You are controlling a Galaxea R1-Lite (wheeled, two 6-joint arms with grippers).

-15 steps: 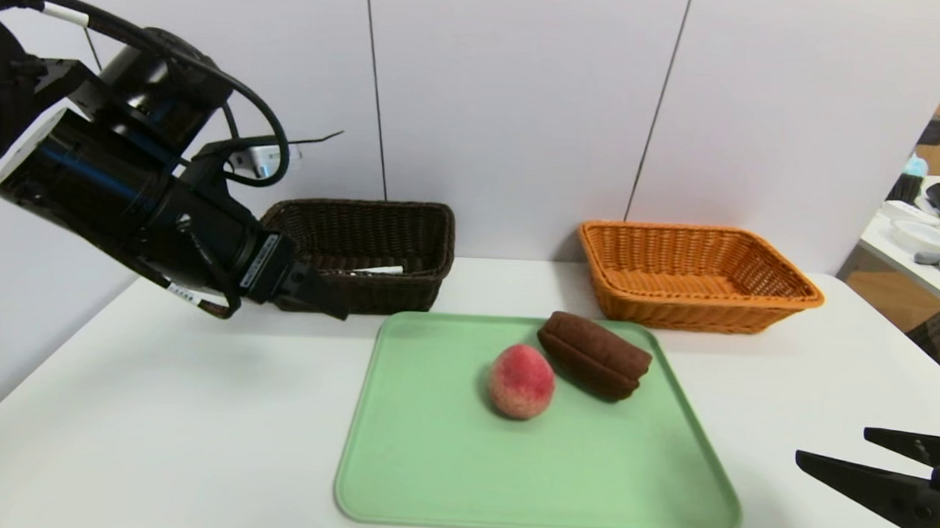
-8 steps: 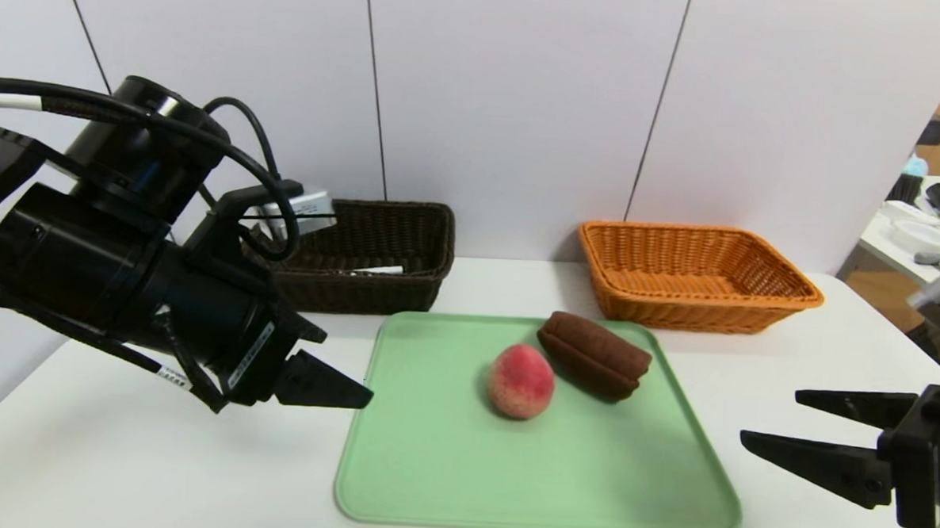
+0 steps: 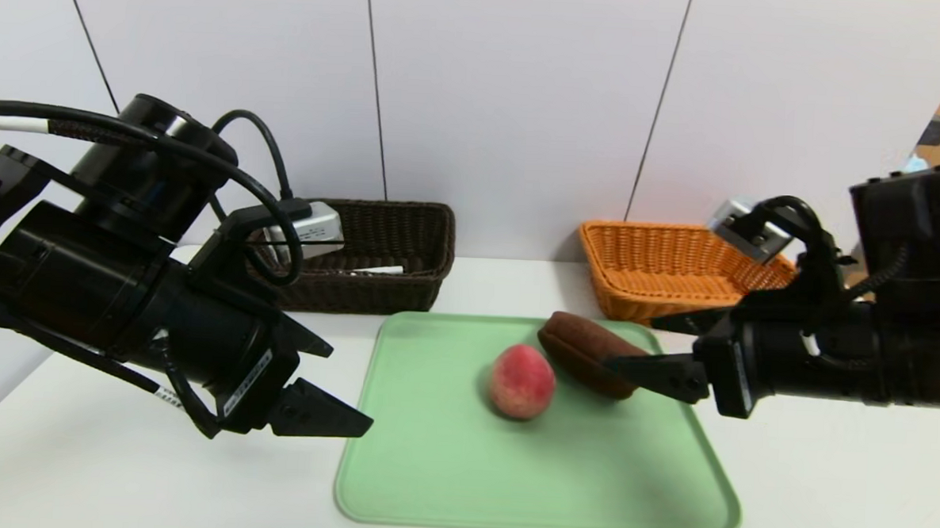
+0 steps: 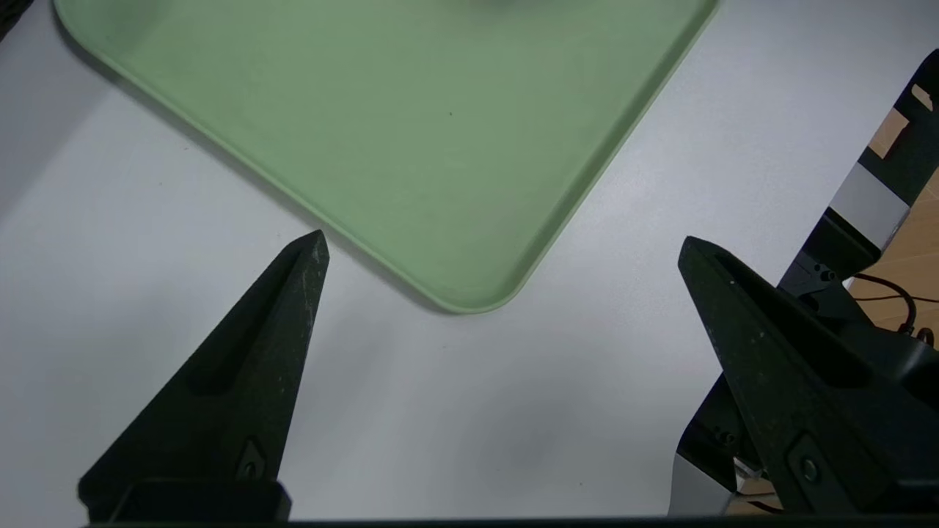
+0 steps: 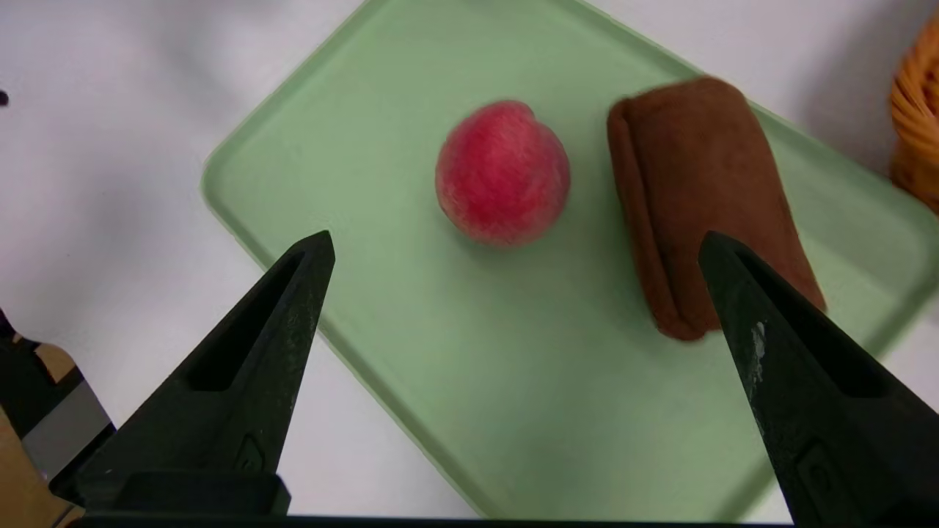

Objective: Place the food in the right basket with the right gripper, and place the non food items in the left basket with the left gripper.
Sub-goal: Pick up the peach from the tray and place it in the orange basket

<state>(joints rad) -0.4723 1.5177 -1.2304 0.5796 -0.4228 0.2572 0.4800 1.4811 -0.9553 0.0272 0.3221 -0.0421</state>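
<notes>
Nearest the robot, the left end effector [image 3: 318, 384] hangs over the white table [image 3: 151, 472] just beside the near left edge of the green tray [image 3: 429, 484], jaws spread wide and holding nothing. The right end effector [image 3: 645, 347] reaches in from the right, also fully open and empty, its tips over the far right part of the tray, right at the brown roll.

On the tray, the peach [image 3: 521, 381] sits near the middle, and the brown roll [image 3: 585, 350], which looks like a chocolate cake roll, lies just behind and to its right, the two close together or touching.

Beyond the tray, the dark basket [image 3: 375, 248] stands at far left with something pale inside, and the orange basket [image 3: 676, 273] at far right.

By my reading, the step in hand is the right arm's approach to a food item. Next it must centre its jaws around one piece, descend, and close gently without nudging the other
</notes>
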